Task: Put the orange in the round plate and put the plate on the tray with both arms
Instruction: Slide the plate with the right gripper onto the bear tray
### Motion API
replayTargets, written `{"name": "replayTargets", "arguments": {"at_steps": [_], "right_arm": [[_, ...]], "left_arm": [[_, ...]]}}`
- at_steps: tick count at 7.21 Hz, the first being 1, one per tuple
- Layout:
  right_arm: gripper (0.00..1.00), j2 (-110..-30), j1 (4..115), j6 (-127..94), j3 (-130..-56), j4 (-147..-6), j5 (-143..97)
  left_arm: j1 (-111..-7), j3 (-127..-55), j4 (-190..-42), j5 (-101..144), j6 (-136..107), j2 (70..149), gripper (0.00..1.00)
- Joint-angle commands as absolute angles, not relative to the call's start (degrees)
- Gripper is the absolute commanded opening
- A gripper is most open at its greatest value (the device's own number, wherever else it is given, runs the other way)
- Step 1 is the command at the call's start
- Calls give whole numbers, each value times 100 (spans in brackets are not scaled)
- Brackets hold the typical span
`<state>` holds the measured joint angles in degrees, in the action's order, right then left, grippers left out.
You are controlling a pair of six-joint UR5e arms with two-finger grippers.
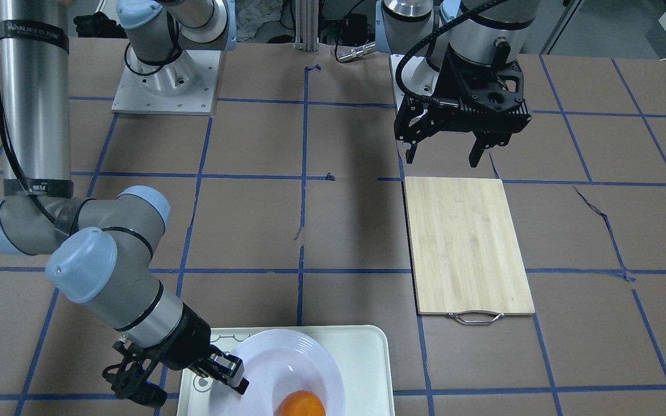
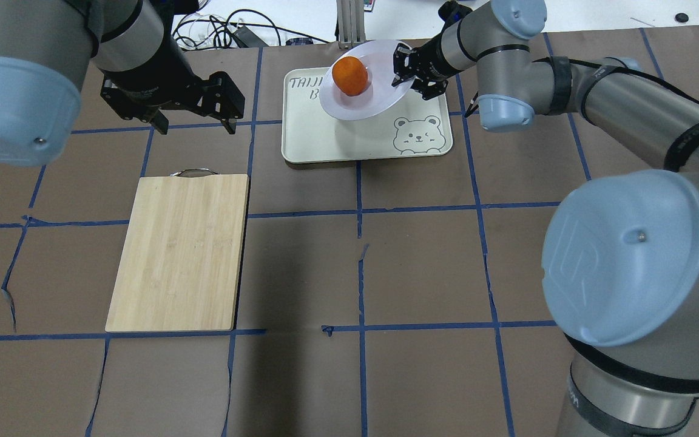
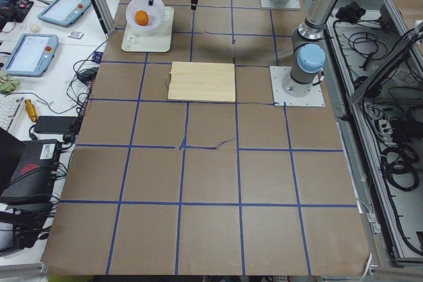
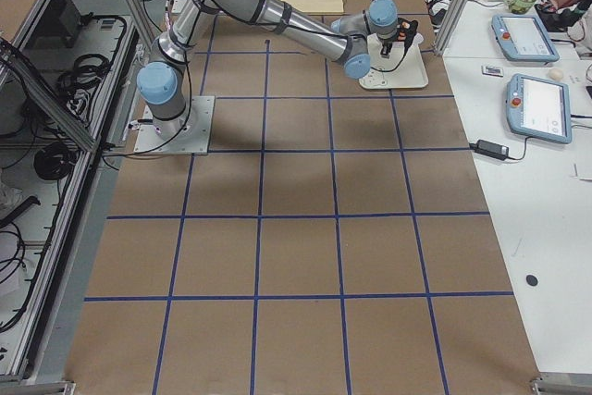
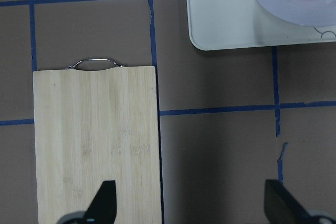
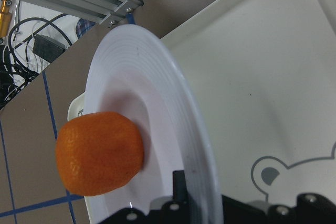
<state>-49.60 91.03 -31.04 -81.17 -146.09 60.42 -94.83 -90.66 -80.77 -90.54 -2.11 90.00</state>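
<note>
The orange (image 2: 350,75) lies in the white round plate (image 2: 380,100), off its centre. My right gripper (image 2: 410,76) is shut on the plate's rim and holds it tilted over the far part of the cream tray (image 2: 325,139) with the bear drawing. The right wrist view shows the orange (image 6: 100,153) resting against the plate's sunken centre (image 6: 157,77), with the tray (image 6: 262,77) behind. I cannot tell whether the plate touches the tray. My left gripper (image 2: 195,124) hangs open and holds nothing, high above the board's right edge, left of the tray.
A wooden cutting board (image 2: 179,252) with a metal handle lies on the left half of the table. An aluminium post (image 2: 346,21) and cables stand just beyond the tray at the far edge. Tablets (image 3: 30,51) lie on the side table.
</note>
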Motion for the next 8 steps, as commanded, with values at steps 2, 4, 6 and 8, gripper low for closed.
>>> {"name": "replayTargets", "arguments": {"at_steps": [2,4,6,8], "right_arm": [[7,-4720,9097,-3146,-8086,-14625,6038],[8,-4789,9105,-3408,-8173,-14599,6021],[9,-4808,9097,-3454,-8410,-14660,5985],[39,-4860,9097,-3445,-8437,-14669,6081]], "left_arm": [[-9483,-9123,-8051,-9053,-220,9000,100],[-9483,-9132,-8051,-9053,-220,9000,100],[-9483,-9132,-8051,-9053,-220,9000,100],[-9483,-9132,-8051,-9053,-220,9009,100]]}}
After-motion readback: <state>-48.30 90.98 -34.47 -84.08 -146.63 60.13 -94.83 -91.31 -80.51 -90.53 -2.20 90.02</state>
